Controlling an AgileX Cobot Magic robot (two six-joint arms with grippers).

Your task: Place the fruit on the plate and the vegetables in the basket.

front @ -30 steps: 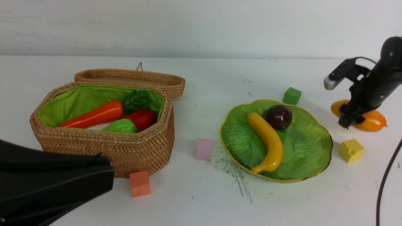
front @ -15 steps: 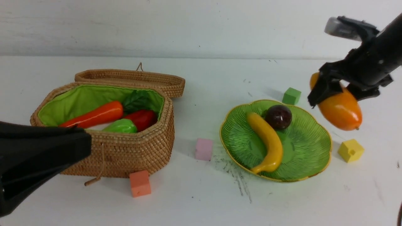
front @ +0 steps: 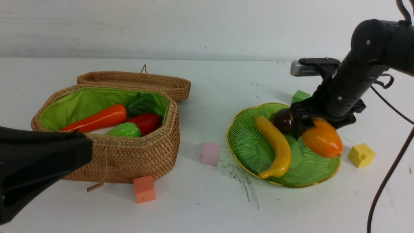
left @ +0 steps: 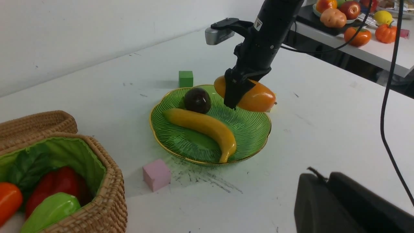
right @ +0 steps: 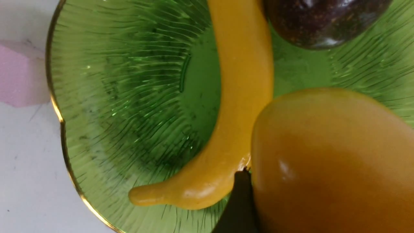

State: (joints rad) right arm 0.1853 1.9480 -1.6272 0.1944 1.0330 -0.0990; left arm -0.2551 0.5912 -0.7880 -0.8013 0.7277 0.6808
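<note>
Plate (front: 249, 142): green, fine ribbed leaf-like lines, thin yellow rim. Banana (front: 275, 145): yellow. Mangosteen (front: 282, 120): dark purple, glossy. Mango (front: 323, 139): orange shading to yellow. Basket (front: 129, 155): tan woven wicker, bright green lining. Carrot (front: 97, 119): orange. Pepper (front: 147, 122): red. Gourd (front: 124, 130): light green. Cubes: pink (front: 210, 153), salmon-orange (front: 144, 189), yellow (front: 361, 155), green (front: 299, 95). Bench (front: 207, 207): white, dark scuff marks. Right gripper (front: 299, 129): black.

Showing a white tabletop (front: 207, 207), scuffed with dark scribble marks (front: 241, 179) near the middle. Backing onto a plain white wall (front: 161, 26), faintly streaked and speckled. Lighting evenly from above, throwing soft shadows. Standing beyond the far edge in the left wrist view, a second white table (left: 372, 51), carrying a dark tray (left: 326, 26) piled with assorted toy produce (left: 362, 35).
</note>
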